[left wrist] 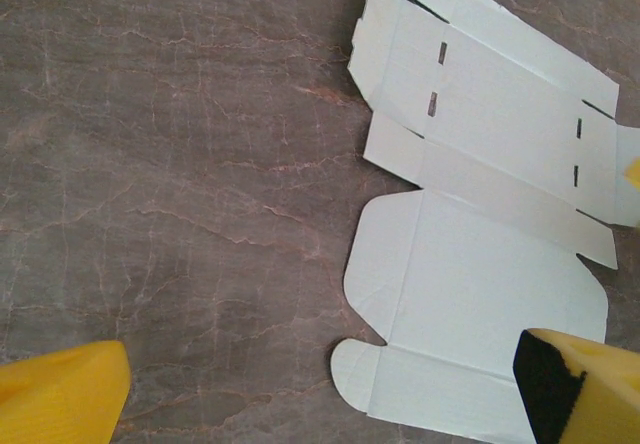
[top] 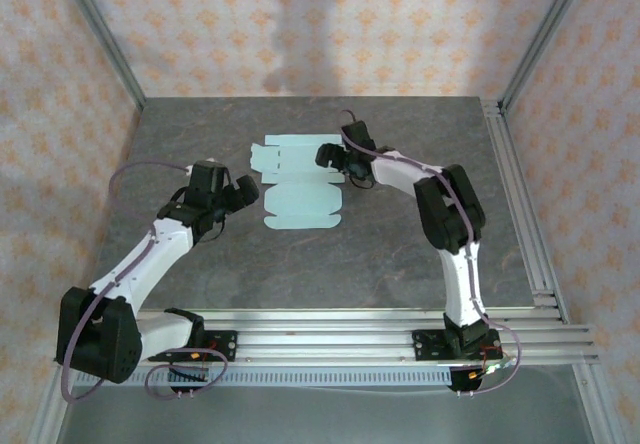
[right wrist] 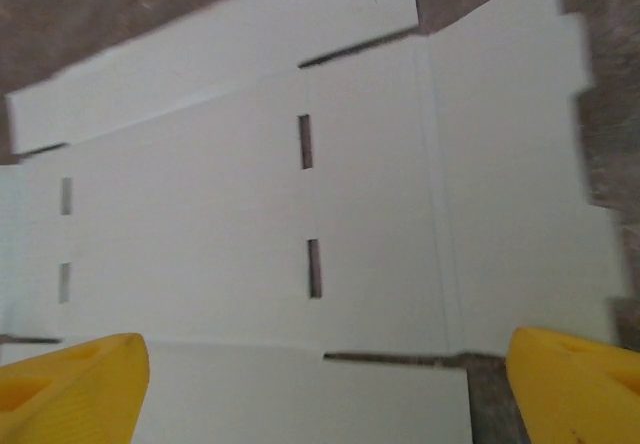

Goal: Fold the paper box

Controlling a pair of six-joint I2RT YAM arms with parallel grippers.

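The paper box (top: 298,179) lies flat and unfolded on the table as a pale mint die-cut sheet with flaps, slots and rounded tabs. My right gripper (top: 330,154) hovers over the sheet's right part, jaws wide open. In the right wrist view the slotted panel of the paper box (right wrist: 300,214) spreads under my open right gripper (right wrist: 328,394), both yellow fingertips (right wrist: 75,384) apart with nothing held. My left gripper (top: 243,192) stands open just left of the sheet. In the left wrist view the paper box (left wrist: 480,214) lies to the right, and my left gripper (left wrist: 330,394) is over bare table.
The grey marbled table (top: 330,254) runs to a metal rail (top: 370,322) at the near edge and another rail (top: 520,204) along the right side. Patterned walls close in the back and sides.
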